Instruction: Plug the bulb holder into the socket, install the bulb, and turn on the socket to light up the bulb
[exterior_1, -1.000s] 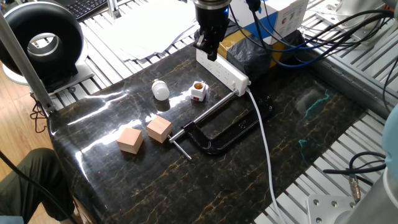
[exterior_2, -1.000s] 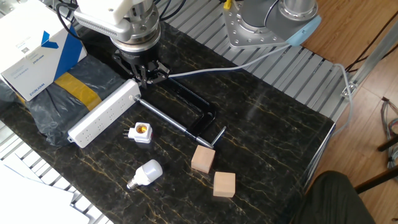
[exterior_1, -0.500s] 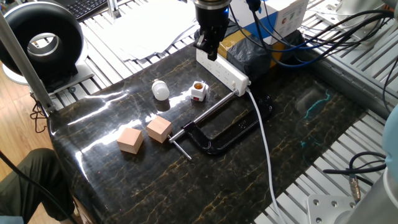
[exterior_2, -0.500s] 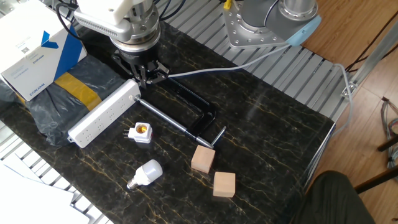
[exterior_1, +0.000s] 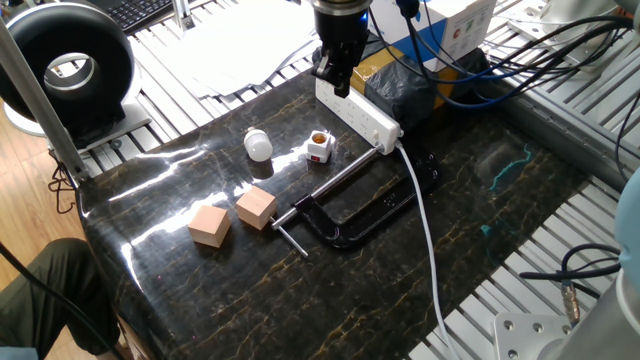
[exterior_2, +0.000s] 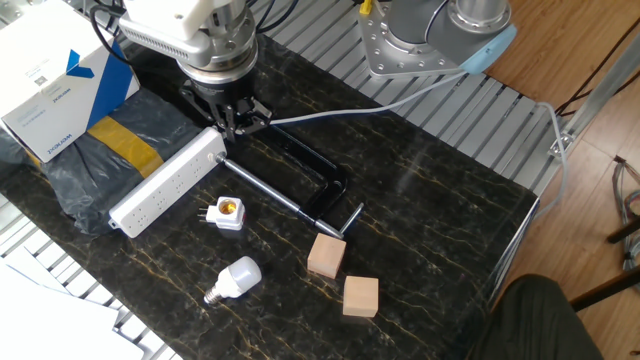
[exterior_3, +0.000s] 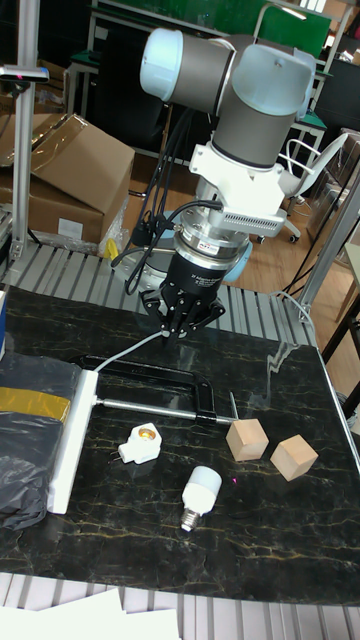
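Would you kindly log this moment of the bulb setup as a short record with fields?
gripper: high above the table near the clamp's screw, holding nothing; open or shut unclear
socket: white strip lying on the table, nothing plugged in
bulb holder: loose on the table beside the socket, prongs free
bulb: lying on its side, not installed
black clamp: lying flat between the socket's cable end and the wooden cubes
wooden cubes: two, near the clamp's handle
task progress: no step done yet

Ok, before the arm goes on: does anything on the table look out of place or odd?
A black clamp lies loose by the power strip, and two wooden cubes sit nearby; none belong to this job. Nothing is spilled or damaged.
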